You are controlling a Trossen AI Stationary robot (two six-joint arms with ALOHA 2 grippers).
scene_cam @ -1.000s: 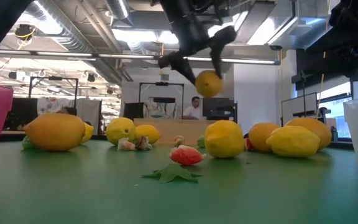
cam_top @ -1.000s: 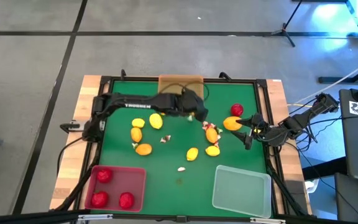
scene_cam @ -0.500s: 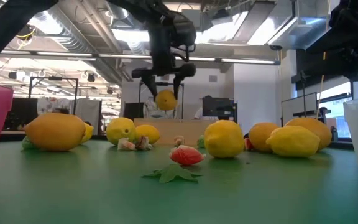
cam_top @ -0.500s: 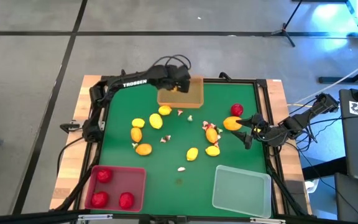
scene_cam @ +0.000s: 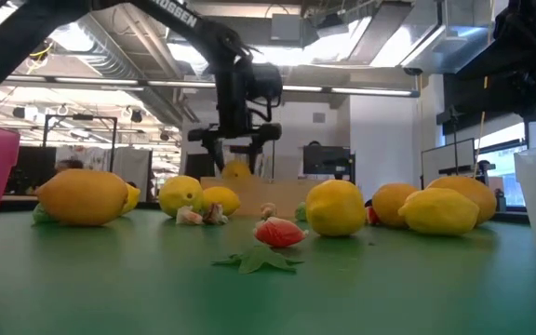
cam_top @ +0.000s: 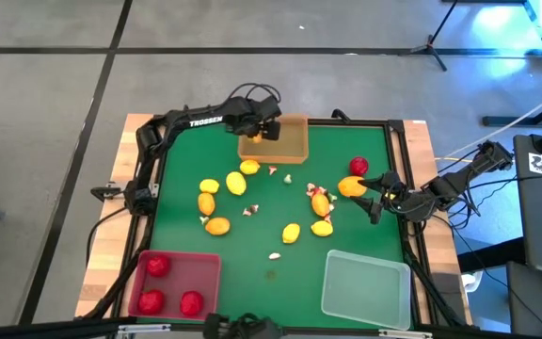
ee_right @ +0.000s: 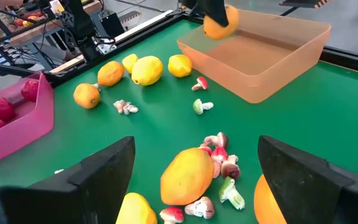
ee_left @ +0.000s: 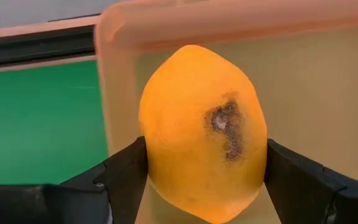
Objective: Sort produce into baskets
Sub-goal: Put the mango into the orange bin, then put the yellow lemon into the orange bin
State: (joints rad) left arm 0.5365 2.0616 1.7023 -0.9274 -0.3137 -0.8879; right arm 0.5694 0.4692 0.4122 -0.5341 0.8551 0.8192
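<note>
- Left claw [ee_left: 204,171] grasps an orange fruit [ee_left: 202,130] above the orange-tan basket [cam_top: 288,143].
- Right claw [cam_top: 373,196] hovers released above the counter [cam_top: 262,273], beside another orange fruit [cam_top: 350,186].

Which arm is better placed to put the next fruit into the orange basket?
Left. The left gripper already holds a yellow-orange fruit over the orange basket's left edge. The right gripper is open at the table's right side, beside other fruit.
</note>
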